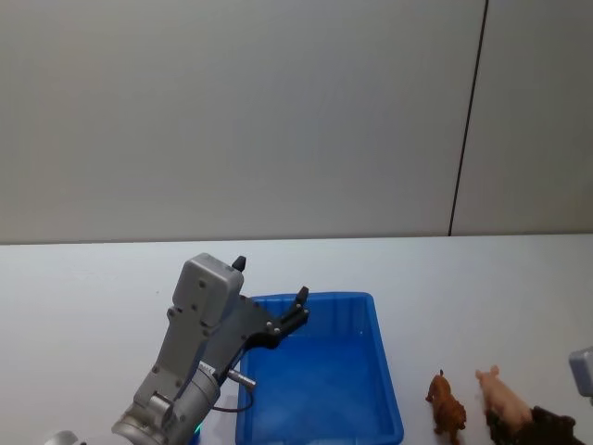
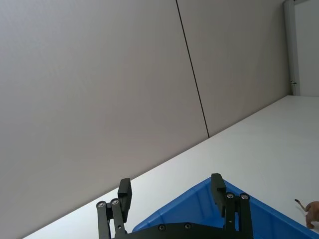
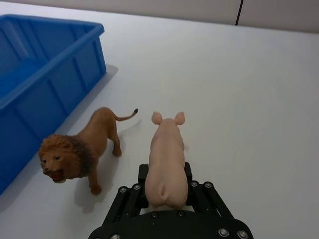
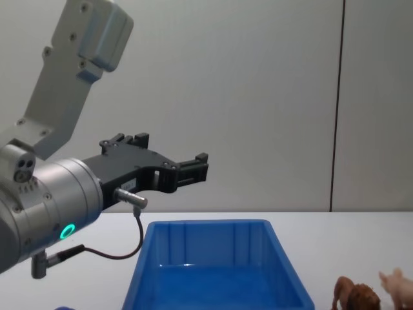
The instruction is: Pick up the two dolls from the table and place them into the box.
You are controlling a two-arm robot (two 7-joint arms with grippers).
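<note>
Our right gripper (image 3: pixel 165 172) pinched the pink doll (image 3: pixel 167 144) at its rump, the lion doll (image 3: pixel 84 147) just beside. We judged a lift toward the box (image 3: pixel 55 59) due next. Our left gripper (image 1: pixel 271 281) gaped wide above it.

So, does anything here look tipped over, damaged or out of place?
Nothing stands out. The lion and the pink pig stand upright on the table beside the blue box, which sits level. The right gripper is at the pig's rear.
</note>
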